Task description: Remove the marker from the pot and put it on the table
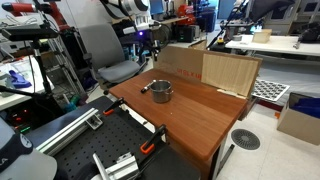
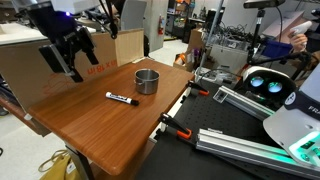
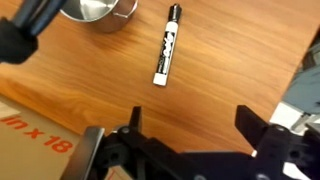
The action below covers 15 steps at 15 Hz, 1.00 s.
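Observation:
The marker (image 2: 121,98) lies flat on the reddish-brown table (image 2: 110,125), just beside the silver pot (image 2: 147,81) and outside it. It also shows in the wrist view (image 3: 166,44), black and white with a dark cap, to the right of the pot (image 3: 97,12). In an exterior view the pot (image 1: 161,91) stands mid-table with the marker (image 1: 146,87) next to it. My gripper (image 2: 68,62) hangs above the table's far side, away from the marker. Its fingers (image 3: 190,115) are spread wide and empty.
Cardboard boxes (image 2: 95,50) stand along the table's far edge, and also show in an exterior view (image 1: 210,68). Black metal frames with orange clamps (image 2: 210,125) sit beside the table. An office chair (image 1: 105,55) stands behind it.

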Tool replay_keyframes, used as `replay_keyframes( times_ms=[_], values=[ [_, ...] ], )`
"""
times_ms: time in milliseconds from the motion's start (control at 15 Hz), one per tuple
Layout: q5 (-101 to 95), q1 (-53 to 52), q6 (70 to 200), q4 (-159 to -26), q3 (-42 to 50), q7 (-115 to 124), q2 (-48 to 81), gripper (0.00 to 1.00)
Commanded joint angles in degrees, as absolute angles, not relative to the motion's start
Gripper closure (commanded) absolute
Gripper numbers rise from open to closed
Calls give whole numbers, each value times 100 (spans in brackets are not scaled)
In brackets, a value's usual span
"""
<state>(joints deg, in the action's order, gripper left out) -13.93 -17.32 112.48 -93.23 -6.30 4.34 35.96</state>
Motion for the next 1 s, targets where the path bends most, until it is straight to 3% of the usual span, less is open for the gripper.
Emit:
replay_keyframes(
  times_ms=[0,933],
  values=[
    [-1673,-1764,12452,-10655,-622,825,2556,0],
    [-1673,-1713,12635,-10900,-675,853,2378,0]
  ],
)
